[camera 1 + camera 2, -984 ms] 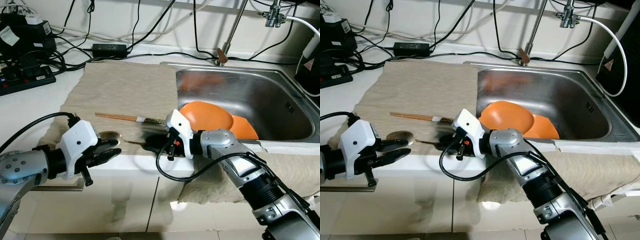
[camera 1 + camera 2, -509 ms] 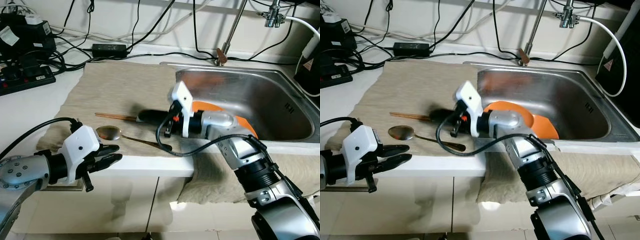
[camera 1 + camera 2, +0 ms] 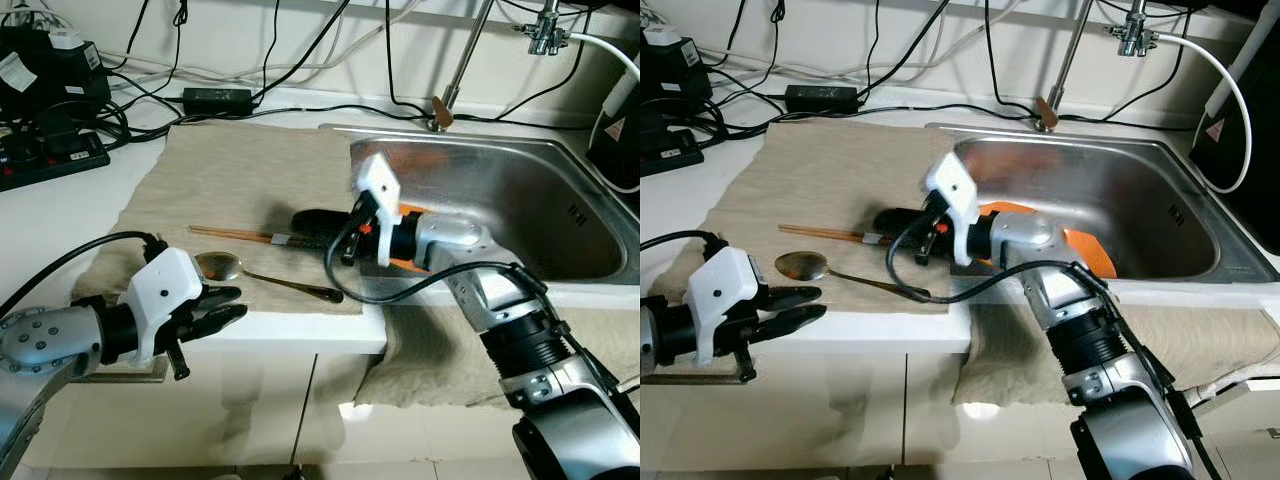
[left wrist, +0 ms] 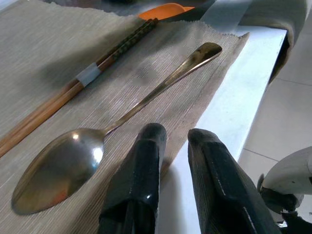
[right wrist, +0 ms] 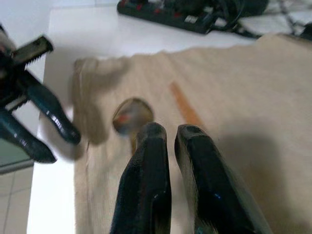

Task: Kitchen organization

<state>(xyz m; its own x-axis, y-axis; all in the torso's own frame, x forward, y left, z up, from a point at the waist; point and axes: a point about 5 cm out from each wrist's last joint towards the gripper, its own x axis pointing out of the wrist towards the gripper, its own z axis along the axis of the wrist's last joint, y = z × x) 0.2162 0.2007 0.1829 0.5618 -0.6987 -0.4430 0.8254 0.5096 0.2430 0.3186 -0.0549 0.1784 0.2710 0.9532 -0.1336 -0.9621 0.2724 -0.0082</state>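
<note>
Countertop left of the sink, ordered left to right. Left gripper [image 3: 222,308]: black fingers a narrow gap apart, holding nothing, hovering at the near counter edge. Just beyond its tips lies the spoon [image 3: 262,277], flat on the beige woven cloth [image 3: 230,180]. The bowl of the spoon sits nearest this gripper and the slim handle runs away to the right and slightly nearer, ending by the cloth's near edge. Its long axis therefore lies roughly across the counter, left to right. The left arm looks the nearer one to the spoon bowl. The spoon is polished metal, brass-toned, with a smooth oval bowl. Farther back lie the chopsticks [image 3: 240,235], a slender wooden pair bound by a pale band, roughly parallel to the spoon. Right gripper [image 3: 303,226]: fingers almost together, empty, reaching leftward over the cloth with its tips near the chopsticks' right end. Behind its wrist, in the stainless steel sink [image 3: 520,170], rests an orange bowl [image 3: 1088,250], smooth and rounded. The cloth is coarse and matte, so thin cutlery lies flush on it
</note>
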